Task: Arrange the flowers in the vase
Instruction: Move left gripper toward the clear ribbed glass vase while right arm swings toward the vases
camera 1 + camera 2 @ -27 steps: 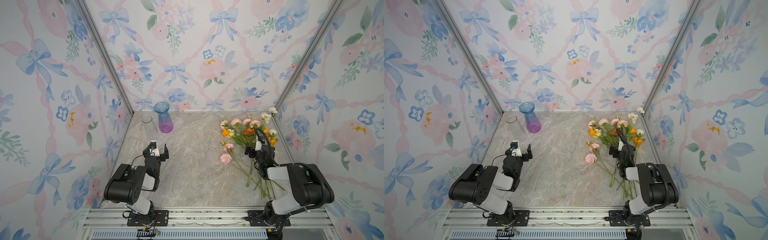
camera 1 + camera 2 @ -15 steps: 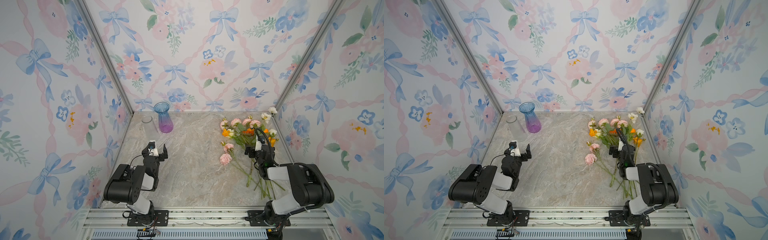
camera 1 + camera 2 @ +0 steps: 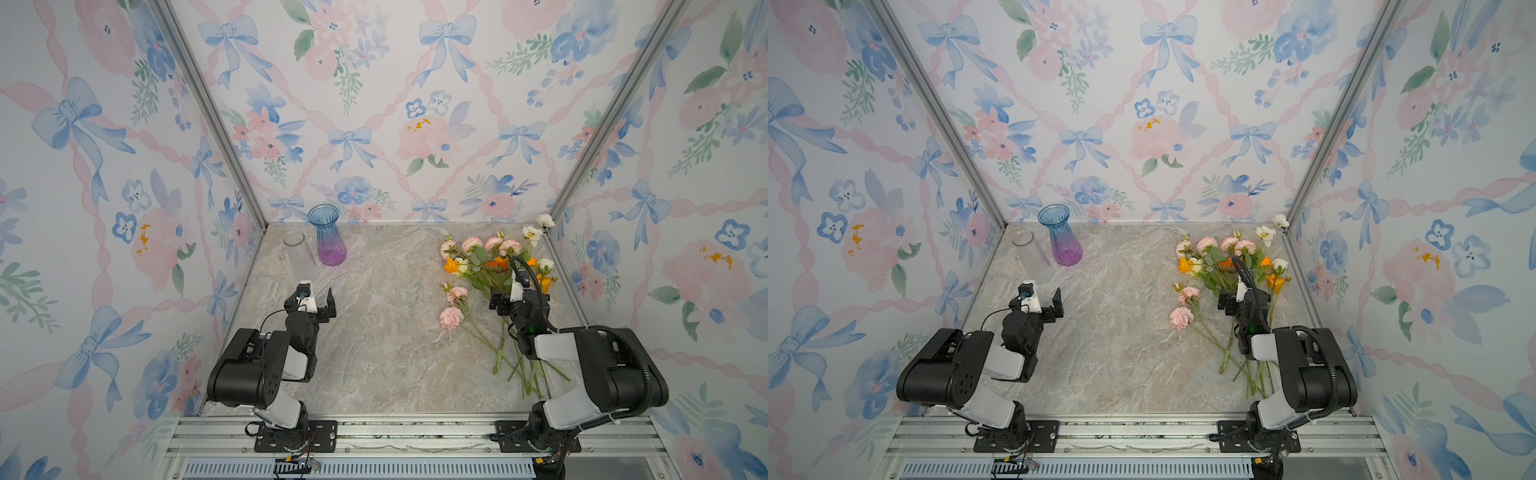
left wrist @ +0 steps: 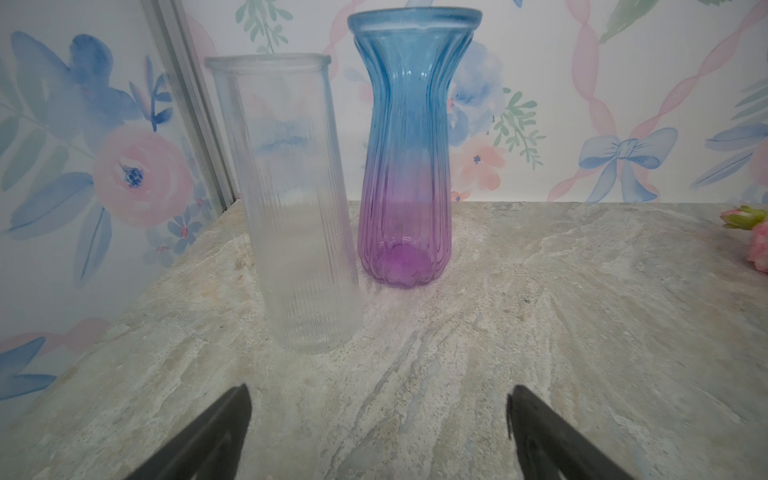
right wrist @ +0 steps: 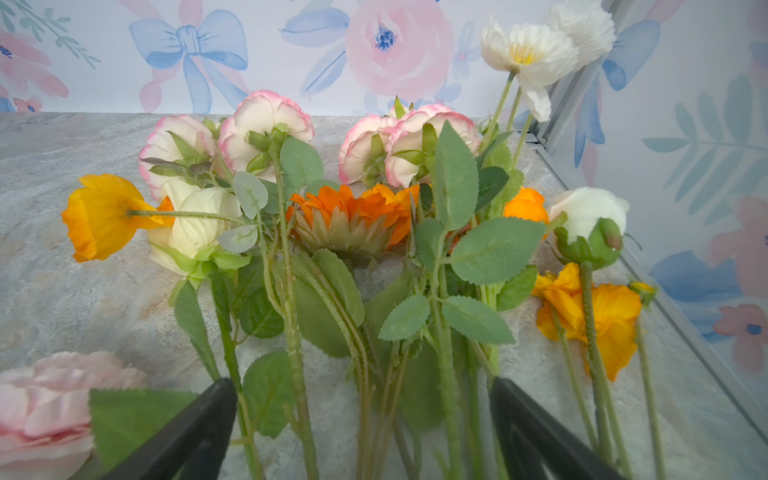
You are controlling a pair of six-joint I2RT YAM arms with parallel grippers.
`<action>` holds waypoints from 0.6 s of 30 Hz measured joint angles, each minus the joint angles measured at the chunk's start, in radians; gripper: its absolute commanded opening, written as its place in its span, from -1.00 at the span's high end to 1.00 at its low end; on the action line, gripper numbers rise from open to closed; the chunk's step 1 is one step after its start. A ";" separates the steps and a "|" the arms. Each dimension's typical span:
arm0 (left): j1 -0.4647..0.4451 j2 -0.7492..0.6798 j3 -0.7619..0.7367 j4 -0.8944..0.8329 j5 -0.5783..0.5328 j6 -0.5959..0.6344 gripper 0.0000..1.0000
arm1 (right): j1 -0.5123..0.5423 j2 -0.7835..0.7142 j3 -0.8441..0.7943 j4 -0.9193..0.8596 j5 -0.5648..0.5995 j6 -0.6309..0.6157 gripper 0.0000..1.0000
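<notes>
The flowers (image 3: pixel 494 266) lie in a loose bunch on the right side of the marbled stone-look worktop (image 3: pixel 395 332). Their blooms point toward the back wall and their green stems trail toward the front rail. Pink ruffled heads sit farthest back, with orange and cream ones just in front of them, and two white blooms reach into the back right corner. Two pink carnations (image 3: pixel 451 318) lie a little apart, on the bunch's inner side.

The right fingers (image 5: pixel 199 428) are spread wide and held low over the stems. In the right wrist view several stems of the flowers (image 5: pixel 353 220) run straight through the gap between them. One stem passes just beside a fingertip, but I cannot tell whether it touches. Nothing is pinched.

The left fingers (image 4: pixel 220 432) are also spread wide over bare worktop. They face the blue-to-purple ribbed vase (image 4: pixel 405 166) and a clear ribbed glass cylinder (image 4: pixel 291 208) just beside it, both upright in the back left corner, and they are short of both. In both top views the flowers are well apart from the left fingers (image 3: pixel 1057 298), across the worktop.
</notes>
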 measured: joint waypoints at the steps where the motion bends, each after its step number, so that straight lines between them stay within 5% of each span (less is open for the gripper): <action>1: 0.001 -0.010 0.000 -0.005 0.010 0.000 -0.96 | 0.003 -0.010 -0.003 -0.004 0.006 0.000 -0.94; 9: -0.078 -0.356 -0.006 -0.229 -0.109 -0.037 -0.96 | 0.110 -0.403 0.101 -0.340 0.060 -0.015 -0.94; 13: -0.172 -0.506 0.016 -0.408 -0.199 -0.058 -0.96 | 0.222 -0.445 0.261 -0.504 0.062 -0.005 -0.94; 18: -0.178 -0.599 0.056 -0.588 -0.270 -0.144 -0.96 | 0.448 -0.344 0.443 -0.619 0.013 0.023 -0.94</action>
